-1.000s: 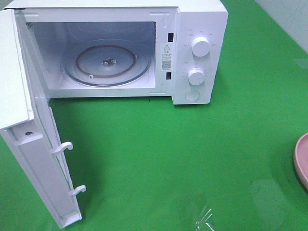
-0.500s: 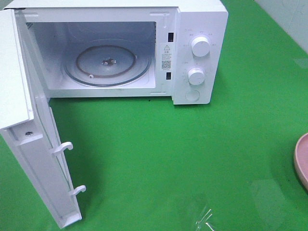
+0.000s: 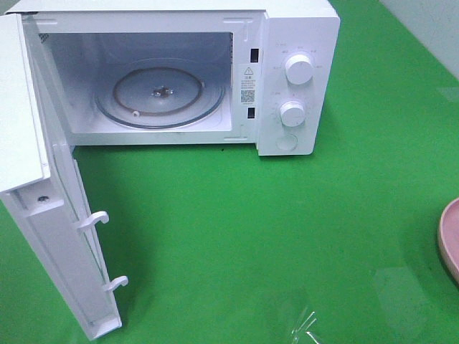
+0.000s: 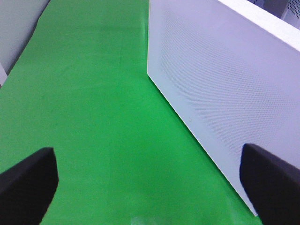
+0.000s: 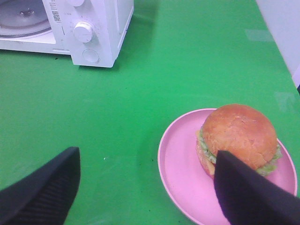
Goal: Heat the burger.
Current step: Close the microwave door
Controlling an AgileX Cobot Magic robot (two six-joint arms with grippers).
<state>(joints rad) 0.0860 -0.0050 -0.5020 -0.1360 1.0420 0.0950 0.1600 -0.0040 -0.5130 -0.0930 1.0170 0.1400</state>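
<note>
Right wrist: burger [image 5: 239, 136] on pink plate [image 5: 180, 173] (off-centre) just beyond the wide-apart right gripper [image 5: 145, 187]

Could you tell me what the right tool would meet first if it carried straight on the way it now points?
Probably the pink plate carrying the burger; the right tool is open and aimed near the plate's rim, though depth is unclear.

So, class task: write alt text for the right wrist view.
A burger sits on a pink plate on a green table, between the open claw's black fingers. A white microwave stands beyond.
</note>
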